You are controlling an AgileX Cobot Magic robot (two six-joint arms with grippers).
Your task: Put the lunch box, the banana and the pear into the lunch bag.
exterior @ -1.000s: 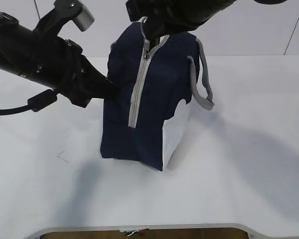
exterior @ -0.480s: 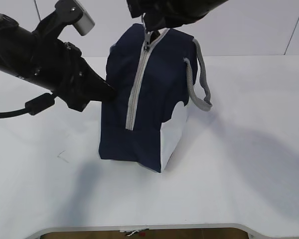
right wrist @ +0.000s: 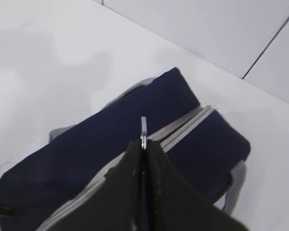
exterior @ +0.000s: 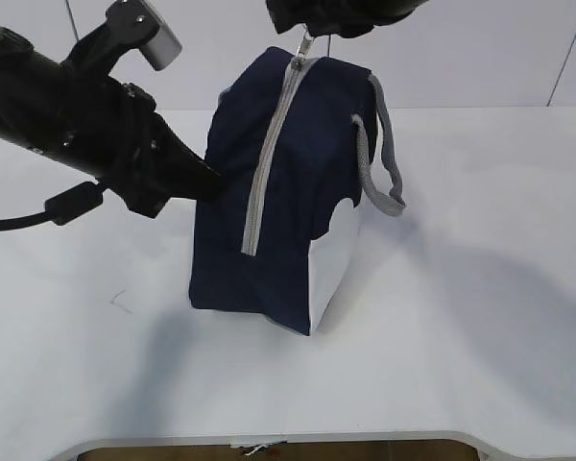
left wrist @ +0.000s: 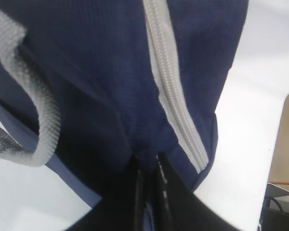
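Note:
The navy lunch bag (exterior: 298,192) stands on its end on the white table, its grey zipper (exterior: 269,154) closed along the side facing me. My right gripper (exterior: 307,36) is above the bag's top and shut on the metal zipper pull (right wrist: 143,130). My left gripper (exterior: 211,182) is shut on a fold of the bag's fabric (left wrist: 149,144) at its left side. In the left wrist view the zipper (left wrist: 176,106) runs beside the pinch. The lunch box, banana and pear are out of view.
A grey rope handle (exterior: 384,154) hangs off the bag's right side; another shows in the left wrist view (left wrist: 38,110). The table's front edge (exterior: 269,440) runs along the bottom. A black cable (exterior: 19,219) trails from the left arm.
My right gripper has drawn the zipper pull along to the bag's top end, closing the open stretch of zipper. The bag's top has stayed at about the same height. The left arm has held still.

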